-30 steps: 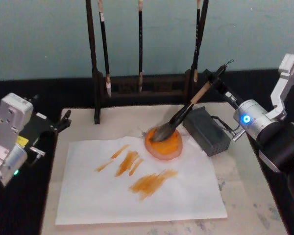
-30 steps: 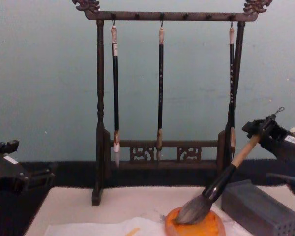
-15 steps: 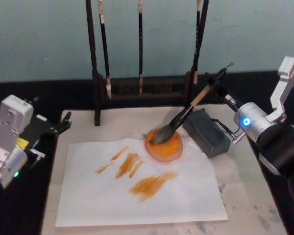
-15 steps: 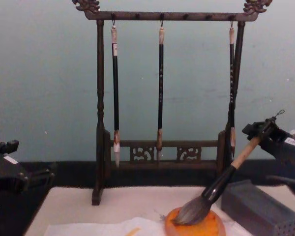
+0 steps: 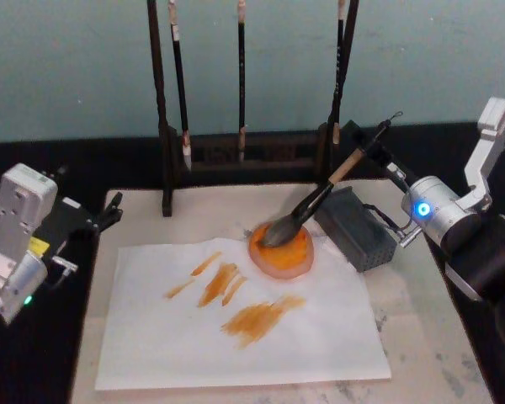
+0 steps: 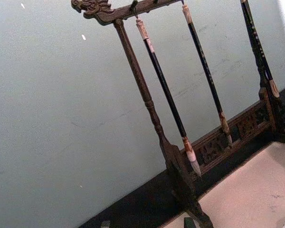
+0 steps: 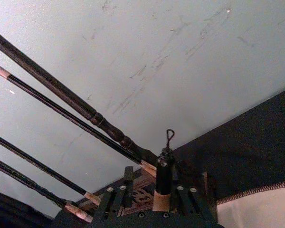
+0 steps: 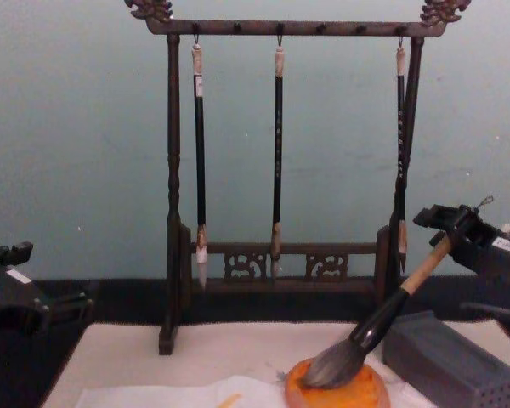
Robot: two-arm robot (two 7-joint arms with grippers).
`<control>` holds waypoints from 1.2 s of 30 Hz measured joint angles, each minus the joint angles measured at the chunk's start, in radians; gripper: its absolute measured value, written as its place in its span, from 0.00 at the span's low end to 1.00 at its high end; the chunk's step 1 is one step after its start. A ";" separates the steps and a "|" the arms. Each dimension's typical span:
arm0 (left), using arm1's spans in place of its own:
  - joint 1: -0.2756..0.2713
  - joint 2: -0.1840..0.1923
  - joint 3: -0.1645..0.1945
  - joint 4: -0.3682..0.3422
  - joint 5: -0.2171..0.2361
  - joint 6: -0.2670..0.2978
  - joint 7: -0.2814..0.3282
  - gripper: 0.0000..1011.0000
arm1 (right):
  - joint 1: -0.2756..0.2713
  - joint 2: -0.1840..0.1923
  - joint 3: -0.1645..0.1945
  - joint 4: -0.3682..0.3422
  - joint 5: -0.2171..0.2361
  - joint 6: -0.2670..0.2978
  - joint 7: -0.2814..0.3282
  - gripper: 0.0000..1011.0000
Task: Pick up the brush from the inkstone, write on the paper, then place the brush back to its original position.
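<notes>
The right end effector (image 5: 372,145) is letting go of the brush's (image 5: 316,202) far end, hairs resting in the inkstone (image 5: 280,249) (for set-down, I judge).

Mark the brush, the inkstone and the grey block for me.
brush (image 5: 318,200), head view, black ferrule above the hair.
inkstone (image 5: 284,256), head view, bare orange surface near the front rim.
grey block (image 5: 353,229), head view, top face.

Brush (image 5: 320,199) leans tip-down in orange inkstone (image 5: 280,250).
</notes>
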 joint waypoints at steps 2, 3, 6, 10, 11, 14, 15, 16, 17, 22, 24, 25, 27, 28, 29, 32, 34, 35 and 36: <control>0.000 0.000 0.000 0.000 0.000 0.000 0.000 0.99 | 0.000 0.000 0.000 0.000 0.000 0.000 0.000 0.46; 0.000 0.000 0.000 0.000 0.000 0.000 0.000 0.99 | 0.000 0.000 0.000 0.000 0.000 0.000 0.000 0.52; 0.000 0.000 0.000 0.000 0.000 0.000 0.000 0.99 | 0.000 -0.001 0.001 0.000 0.000 0.000 0.000 0.62; 0.000 0.000 0.000 0.000 0.000 0.000 0.000 0.99 | 0.000 -0.001 0.001 0.000 0.000 0.001 0.001 0.70; 0.000 0.000 0.000 0.000 0.000 0.000 0.000 0.99 | 0.000 -0.001 0.001 0.000 0.000 0.001 0.001 0.75; 0.000 0.000 0.000 0.000 0.000 0.000 0.000 0.99 | 0.000 -0.001 0.001 0.000 0.000 0.001 0.001 0.84; 0.000 0.000 0.000 0.000 0.000 0.000 0.000 0.99 | 0.000 -0.001 0.001 0.000 0.000 0.001 0.001 0.86; 0.000 0.000 0.000 0.000 0.000 0.000 0.000 0.99 | 0.000 -0.001 0.001 0.000 0.000 0.001 0.001 0.88; 0.000 0.000 0.000 0.000 0.000 0.000 0.000 0.99 | 0.000 -0.001 0.001 0.000 0.000 0.001 0.001 0.92; 0.000 0.000 0.000 0.000 0.000 0.000 0.000 0.99 | 0.000 -0.001 0.001 0.000 0.000 0.001 0.001 0.99; 0.000 0.000 0.000 0.000 0.000 0.000 0.000 0.99 | 0.000 -0.001 0.001 0.000 0.000 0.001 0.001 0.99; 0.000 0.000 0.000 0.000 0.000 0.000 0.000 0.99 | 0.000 -0.001 0.001 0.000 0.000 0.001 0.001 0.99; 0.000 0.000 0.000 0.000 0.000 0.000 0.000 0.99 | 0.000 -0.001 0.001 0.000 0.000 0.001 0.001 0.99; 0.000 0.000 0.000 0.000 0.000 0.000 0.000 0.99 | 0.000 -0.001 0.001 0.000 0.000 0.001 0.001 0.99; 0.000 0.000 0.000 0.000 0.000 0.000 0.000 0.99 | 0.000 -0.001 0.001 0.000 0.000 0.001 0.001 0.99; 0.000 0.000 0.000 0.000 0.000 0.000 0.000 0.99 | 0.000 -0.001 0.001 0.000 0.000 0.001 0.001 0.99; 0.000 0.000 0.000 0.000 0.000 0.000 0.000 0.99 | -0.001 0.001 -0.001 0.000 0.000 0.001 0.000 0.99; 0.000 0.000 0.000 0.000 0.000 0.000 0.000 0.99 | -0.004 0.005 -0.003 -0.003 0.003 0.001 -0.002 0.99; 0.000 0.000 0.000 0.000 0.000 0.000 0.000 0.99 | -0.006 0.007 -0.004 -0.005 0.005 0.002 -0.004 0.99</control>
